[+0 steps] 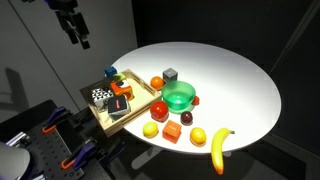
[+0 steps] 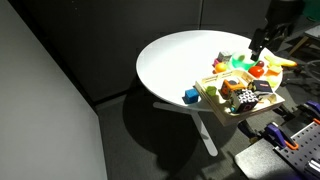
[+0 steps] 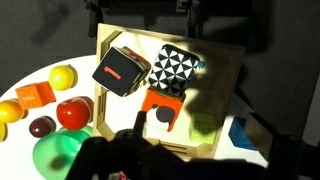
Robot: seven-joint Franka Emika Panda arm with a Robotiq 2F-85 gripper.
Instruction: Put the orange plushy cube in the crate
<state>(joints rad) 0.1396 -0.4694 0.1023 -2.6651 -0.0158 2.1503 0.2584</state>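
Note:
The crate (image 3: 108,42) is a shallow light-wood tray at the table's edge, seen in both exterior views (image 1: 103,118) (image 2: 212,95). A bright orange cube with a dark spot (image 3: 163,108) lies inside it; I take it for the orange plushy cube (image 1: 122,89). It sits beside a dark cube with a red face (image 3: 120,72), a black-and-white patterned cube (image 3: 175,65) and a small green cube (image 3: 205,125). My gripper (image 3: 198,128) hangs high above the crate (image 1: 78,32) (image 2: 258,45). Its fingers look spread and empty.
A darker orange cube (image 3: 35,95), a lemon (image 3: 63,76), a red fruit (image 3: 72,113), a plum (image 3: 42,126) and the green bowl (image 3: 55,155) sit beside the crate. A blue cube (image 3: 238,130) lies outside it. A banana (image 1: 220,148) and a grey cube (image 1: 171,74) lie farther off.

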